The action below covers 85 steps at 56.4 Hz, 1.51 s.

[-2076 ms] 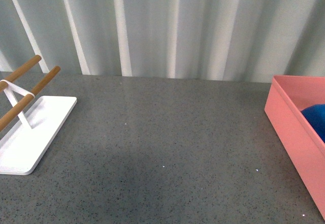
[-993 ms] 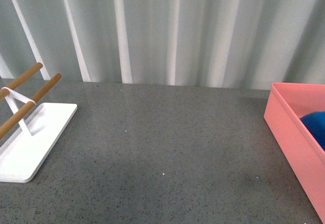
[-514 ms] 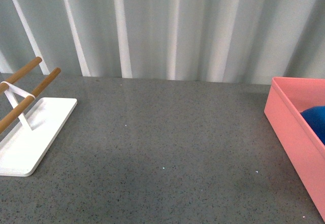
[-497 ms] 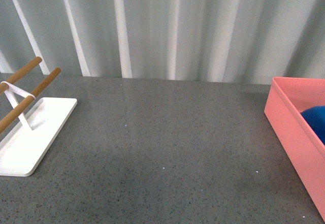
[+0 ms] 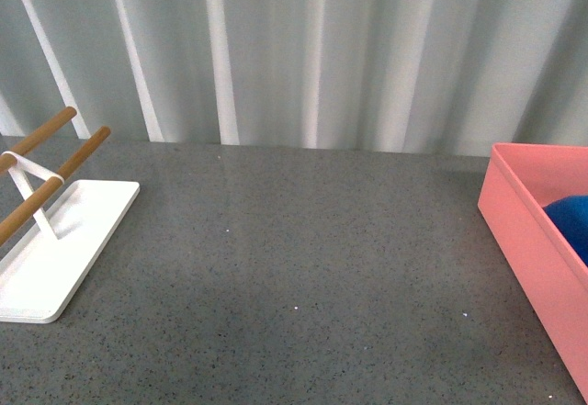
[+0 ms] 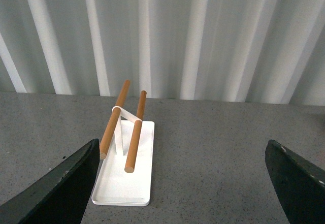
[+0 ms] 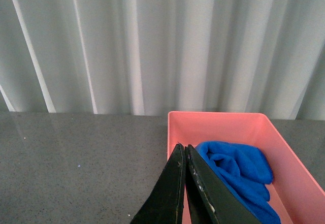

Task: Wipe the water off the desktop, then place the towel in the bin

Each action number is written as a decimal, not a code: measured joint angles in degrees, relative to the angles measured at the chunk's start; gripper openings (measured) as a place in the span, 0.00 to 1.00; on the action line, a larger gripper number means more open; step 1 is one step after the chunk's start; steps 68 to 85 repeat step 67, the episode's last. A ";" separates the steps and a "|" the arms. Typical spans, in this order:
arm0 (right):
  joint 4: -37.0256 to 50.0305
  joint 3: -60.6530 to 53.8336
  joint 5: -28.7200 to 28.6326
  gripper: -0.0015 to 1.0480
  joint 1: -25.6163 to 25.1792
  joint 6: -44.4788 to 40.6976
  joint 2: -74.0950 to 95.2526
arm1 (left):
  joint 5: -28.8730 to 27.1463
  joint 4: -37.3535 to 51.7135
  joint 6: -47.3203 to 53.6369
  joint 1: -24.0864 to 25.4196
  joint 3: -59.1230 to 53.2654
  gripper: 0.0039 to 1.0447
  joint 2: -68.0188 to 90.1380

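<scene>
Over the last couple of seconds almost nothing on the desktop (image 5: 303,267) has changed; my front view drifts a touch up and down, so the white rack (image 5: 55,240) with its two wooden rods and the bin (image 5: 524,240) sit slightly differently in frame from one look to the next. The towel (image 7: 238,170) was already in the bin two seconds ago and it lies there now, crumpled against the far part of the box, wholly inside the pink walls. I see no puddle or wet sheen on the grey surface, only its light speckles, so I judge both halves of the job done and the left arm simply parked, the right one still moving.

My right gripper (image 7: 184,188) has its two dark fingers pressed together with nothing between them, hanging just beside the bin's near wall. My left gripper (image 6: 183,183) is spread wide, one finger at each edge of its wrist view, holding nothing, with the rack lying between them further off on the desktop. Neither arm shows in the front view.

As for writing: I find no brand, label or lettering on the bin, the rack, the towel or the pale ribbed wall (image 5: 303,47) behind.
</scene>
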 joint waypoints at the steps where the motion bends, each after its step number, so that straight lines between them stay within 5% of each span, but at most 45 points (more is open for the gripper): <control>1: -0.31 0.00 0.02 0.03 0.00 0.00 -0.31 | 0.00 0.00 0.00 0.00 0.00 0.94 0.00; 8: -9.84 0.02 0.11 0.03 0.00 0.02 -7.87 | -0.02 0.00 0.00 0.00 0.00 0.94 0.00; 18: -10.47 0.02 0.15 0.05 0.00 0.00 -10.12 | 0.00 0.00 0.00 0.00 0.00 0.94 -0.04; 45: -10.47 0.02 0.13 0.95 0.00 0.09 -10.12 | 0.00 0.00 0.00 0.00 0.00 0.94 -0.07; 85: -10.47 0.02 0.13 0.93 0.00 0.07 -10.12 | -0.02 0.00 0.00 0.00 0.00 0.94 -0.07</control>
